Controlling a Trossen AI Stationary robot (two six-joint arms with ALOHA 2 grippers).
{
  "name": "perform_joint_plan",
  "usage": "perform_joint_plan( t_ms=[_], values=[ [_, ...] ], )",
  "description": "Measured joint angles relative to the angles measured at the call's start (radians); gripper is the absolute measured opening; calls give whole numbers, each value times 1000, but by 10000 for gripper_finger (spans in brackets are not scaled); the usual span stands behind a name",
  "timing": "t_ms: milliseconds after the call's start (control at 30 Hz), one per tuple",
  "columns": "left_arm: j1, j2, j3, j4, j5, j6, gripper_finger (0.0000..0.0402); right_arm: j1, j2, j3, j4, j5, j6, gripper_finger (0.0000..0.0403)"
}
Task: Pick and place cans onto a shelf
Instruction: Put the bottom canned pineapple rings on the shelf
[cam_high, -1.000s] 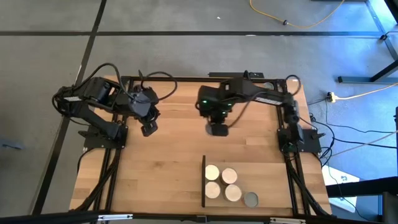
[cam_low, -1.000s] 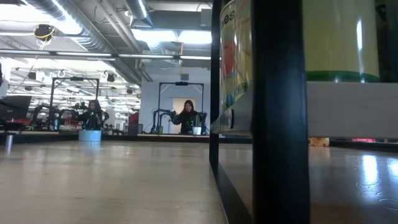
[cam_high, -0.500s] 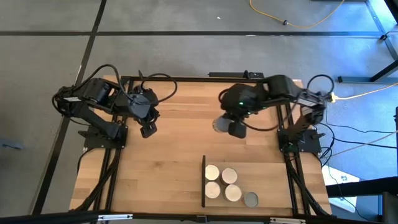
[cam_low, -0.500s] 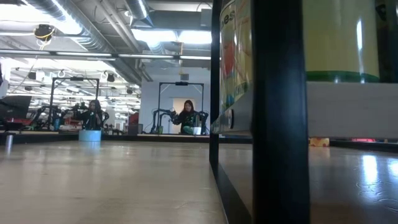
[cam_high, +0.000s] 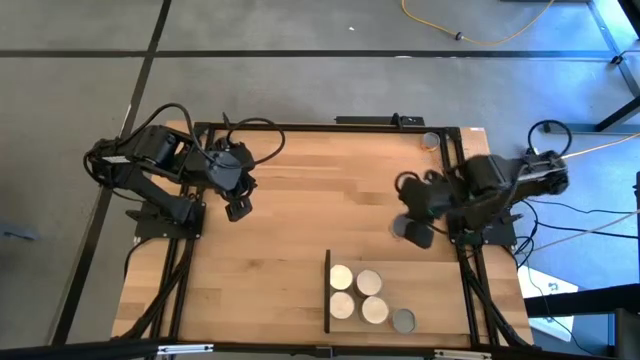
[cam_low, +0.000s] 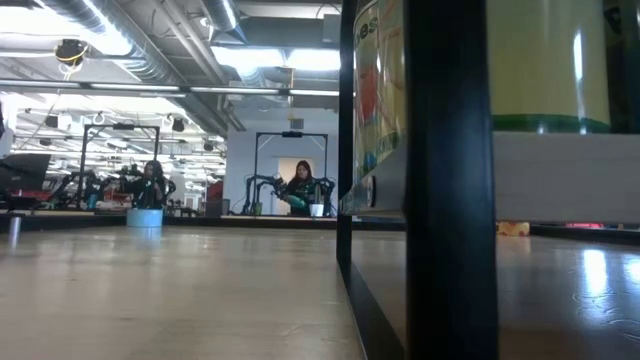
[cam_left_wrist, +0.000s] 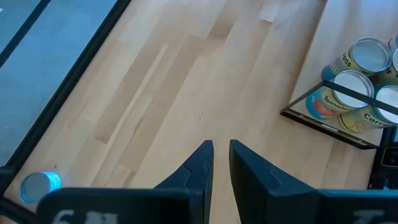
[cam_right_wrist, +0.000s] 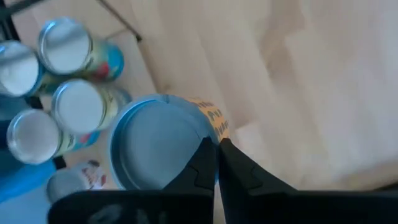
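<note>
My right gripper (cam_high: 413, 232) is shut on a can with a grey top (cam_high: 400, 228), at the table's right side just beyond the shelf (cam_high: 440, 290). The can also shows in the right wrist view (cam_right_wrist: 158, 143). The shelf is a light-wood panel with a black upright edge (cam_high: 328, 290). Several cream-topped cans (cam_high: 355, 293) and one grey-topped can (cam_high: 403, 320) stand on it. My left gripper (cam_high: 238, 208) is slightly open and empty at the table's left. My right gripper pinches the can's top rim (cam_right_wrist: 211, 138) between its two fingers, at one spot on the rim. The fingers come from above, pointing down. The can stays upright, top up, below the fingers.
Another can (cam_high: 430, 140) stands at the far right corner. A blue can (cam_left_wrist: 40, 185) shows by the table's edge in the left wrist view. In the low view the shelf's black edge (cam_low: 445, 180) fills the foreground. People show in the room behind.
My right gripper has gone from the table's far middle toward the right and near edges, ending just beyond the shelf. It has carried the grey-topped can with it, still upright.
</note>
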Motion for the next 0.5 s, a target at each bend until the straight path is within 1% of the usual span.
perform_joint_plan(
  t_ms=[133, 233, 367, 500],
  values=[
    [0, 0, 0, 0, 0, 14, 44, 91, -75, -173, 46, -3, 163, 6],
    [0, 0, 0, 0, 0, 34, 44, 151, -113, -295, 96, -4, 256, 6],
    [1, 0, 0, 0, 0, 36, 44, 208, -138, -434, 250, -22, 318, 6],
    [1, 0, 0, 0, 0, 28, 44, 236, -140, -531, 379, -38, 360, 6]
  ],
)
